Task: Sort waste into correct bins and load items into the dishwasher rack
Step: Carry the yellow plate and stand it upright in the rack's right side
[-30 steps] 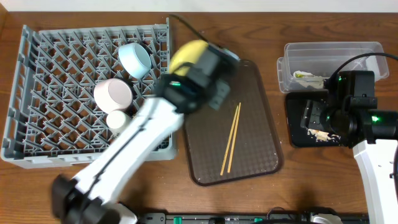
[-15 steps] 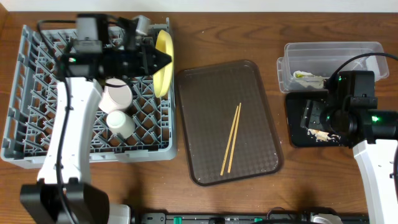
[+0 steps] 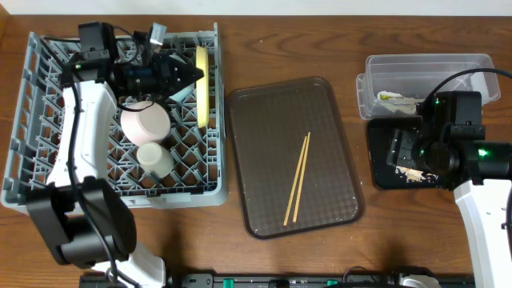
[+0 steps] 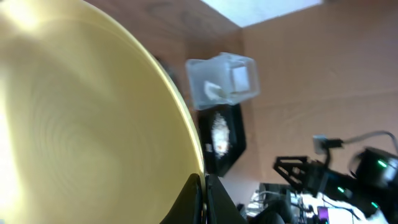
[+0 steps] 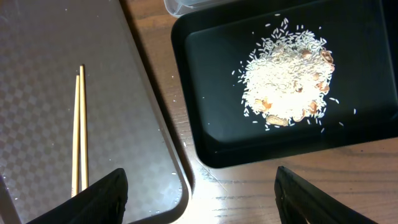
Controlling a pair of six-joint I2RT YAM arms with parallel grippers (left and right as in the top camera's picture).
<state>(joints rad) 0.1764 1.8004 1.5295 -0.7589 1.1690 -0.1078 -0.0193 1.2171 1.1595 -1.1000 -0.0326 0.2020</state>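
Note:
My left gripper (image 3: 189, 77) is shut on the rim of the pale-yellow plate (image 3: 202, 86), which stands on edge over the right side of the grey dishwasher rack (image 3: 48, 164). The plate fills the left half of the left wrist view (image 4: 81, 112), with the fingers (image 4: 204, 200) pinching its edge. A white bowl (image 3: 145, 122) and a cream cup (image 3: 154, 158) sit in the rack. The light-blue bowl is mostly hidden under the arm. Two chopsticks (image 3: 298, 178) (image 5: 79, 130) lie on the brown tray (image 3: 264, 120). My right gripper (image 5: 199, 199) is open above the black tray (image 3: 382, 164) (image 5: 205, 93), which holds rice crumbs (image 5: 286, 78).
The clear tub (image 3: 424, 70) at the back right holds the green-and-yellow wrapper (image 3: 396, 101). The brown tray's right edge lies close to the black tray. Bare wooden table shows in front of the rack and trays.
My left arm has swung left with the plate, from above the brown tray's corner to the rack. The plate now stands on edge. The right arm has not moved.

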